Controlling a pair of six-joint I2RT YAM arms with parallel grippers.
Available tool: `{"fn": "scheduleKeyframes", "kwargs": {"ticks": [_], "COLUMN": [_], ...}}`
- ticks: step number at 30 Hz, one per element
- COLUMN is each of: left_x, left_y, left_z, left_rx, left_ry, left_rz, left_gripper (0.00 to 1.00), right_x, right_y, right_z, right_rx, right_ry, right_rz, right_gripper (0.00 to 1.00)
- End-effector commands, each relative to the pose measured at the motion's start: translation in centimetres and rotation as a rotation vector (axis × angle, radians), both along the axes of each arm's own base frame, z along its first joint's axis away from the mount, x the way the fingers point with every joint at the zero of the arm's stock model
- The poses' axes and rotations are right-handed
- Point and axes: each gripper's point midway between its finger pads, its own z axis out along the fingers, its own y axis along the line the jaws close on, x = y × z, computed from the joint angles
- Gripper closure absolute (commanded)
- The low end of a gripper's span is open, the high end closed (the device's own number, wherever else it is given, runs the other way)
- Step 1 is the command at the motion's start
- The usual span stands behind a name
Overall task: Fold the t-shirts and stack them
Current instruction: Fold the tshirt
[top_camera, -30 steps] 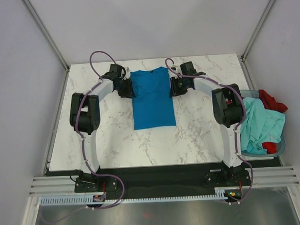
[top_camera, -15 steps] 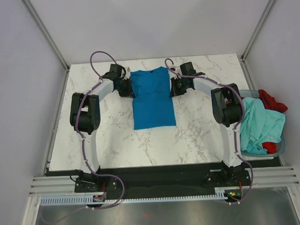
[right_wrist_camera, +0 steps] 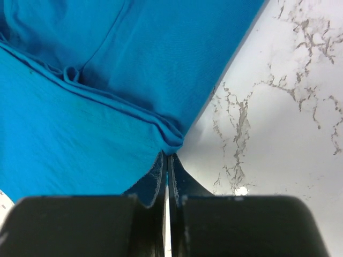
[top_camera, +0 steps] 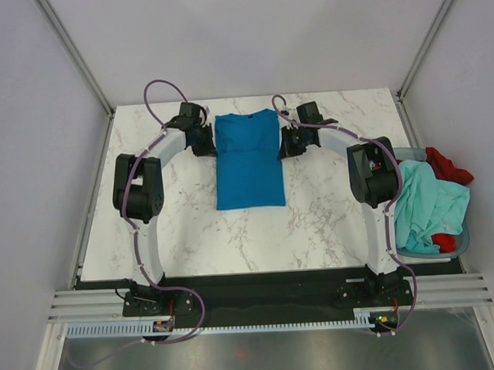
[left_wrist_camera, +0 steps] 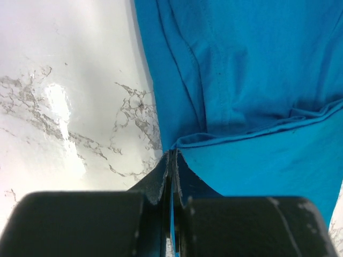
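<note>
Pinching the blue t-shirt (top_camera: 248,164) at its side edges, the left gripper (left_wrist_camera: 172,160) and right gripper (right_wrist_camera: 165,160) are clamping fabric near the table's (top_camera: 331,222) far edge. A crosswise fold is already laid; both are to let go of the hem where it lies.

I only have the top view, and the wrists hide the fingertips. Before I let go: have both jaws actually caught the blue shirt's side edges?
Observer: In the left wrist view, the left gripper is shut, with the edge of the blue t-shirt running in between the jaws.
Operator: And the right side?
Observer: The right gripper is shut too. Its tips sit right at a folded corner of the shirt's edge, and the cloth appears to be pinched there.
Operator: Single layer at the grips?
Observer: No, the cloth is doubled. A hemmed edge lies across the shirt just ahead of the jaws.
</note>
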Motion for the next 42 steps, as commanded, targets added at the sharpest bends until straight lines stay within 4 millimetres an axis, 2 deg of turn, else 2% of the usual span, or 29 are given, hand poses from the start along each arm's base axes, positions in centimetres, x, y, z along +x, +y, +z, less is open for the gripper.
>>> {"fn": "scheduleKeyframes", "kwargs": {"ticks": [1,5,7,8,9,10,11,12,13,14,15,16,17,19,20,22,23,26,32,36,38,42], "left_x": [1.5,2.6,2.7,2.6,2.6,2.5,2.3,2.2,2.2,1.6,1.3,1.0,0.0,-1.3,-2.6,-4.3,-5.5,-7.4,-9.1,-10.4,-11.0,-12.4], "left_y": [0.6,0.3,0.1,0.2,0.3,0.3,0.7,0.9,1.3,1.5,1.6,1.9,1.9,1.5,1.0,-0.1,-0.4,-1.9,-3.2,-2.6,-1.9,-0.9], "left_z": [-0.9,-0.9,-0.5,0.0,0.6,1.1,2.4,3.0,3.8,4.0,6.1,6.8,6.6,8.5,8.1,8.9,7.9,6.7,3.1,1.0,-0.5,-3.4], "left_rx": [0.012,0.002,-0.009,-0.009,-0.011,-0.014,-0.018,-0.014,-0.007,-0.002,-0.009,-0.007,-0.013,-0.058,-0.083,-0.144,-0.151,-0.168,-0.159,-0.106,-0.070,-0.007], "left_ry": [-0.012,-0.021,-0.028,-0.035,-0.045,-0.052,-0.071,-0.079,-0.098,-0.096,-0.131,-0.141,-0.123,-0.138,-0.109,-0.091,-0.056,-0.014,0.089,0.129,0.155,0.217], "left_rz": [0.052,0.047,0.041,0.047,0.053,0.054,0.061,0.071,0.085,0.090,0.094,0.103,0.112,0.105,0.101,0.077,0.065,0.026,0.028,0.045,0.068,0.112], "left_gripper": [0.98,0.98,0.94,0.93,0.92,0.88,0.83,0.78,0.68,0.66,0.65,0.61,0.60,0.60,0.60,0.60,0.60,0.61,0.63,0.63,0.63,0.64], "right_x": [1.4,1.6,1.7,1.8,1.6,1.5,1.4,1.2,0.6,0.1,-0.4,-1.3,-1.8,-3.4,-3.9,-4.8,-4.8,-3.8,-2.1,-2.0,-1.4,0.5], "right_y": [0.8,0.4,0.0,-0.2,-0.3,-0.4,-0.6,-0.8,-1.1,-1.0,-0.9,-1.0,-1.0,-1.0,-0.8,-0.5,-0.5,-0.4,1.4,2.1,2.4,2.4], "right_z": [1.5,1.8,2.4,2.9,3.4,4.6,5.2,5.8,6.7,7.2,7.5,7.9,8.0,8.1,8.1,7.8,7.7,7.7,6.9,5.2,4.1,3.3], "right_rx": [0.039,0.028,0.012,0.007,0.010,0.012,0.012,0.009,0.013,0.020,0.027,0.029,0.029,0.027,0.028,0.024,0.017,0.016,0.074,0.092,0.101,0.087], "right_ry": [-0.056,-0.062,-0.063,-0.067,-0.064,-0.078,-0.081,-0.079,-0.062,-0.054,-0.041,-0.025,-0.016,-0.003,0.005,0.007,-0.002,-0.041,-0.027,0.003,0.003,-0.048], "right_rz": [0.007,-0.018,-0.053,-0.063,-0.077,-0.088,-0.102,-0.119,-0.148,-0.149,-0.151,-0.156,-0.164,-0.166,-0.166,-0.155,-0.154,-0.154,-0.100,-0.082,-0.086,-0.099], "right_gripper": [0.94,0.78,0.72,0.64,0.61,0.60,0.58,0.58,0.58,0.59,0.60,0.62,0.66,0.72,0.77,0.79,0.80,0.81,0.80,0.79,0.79,0.79]}}
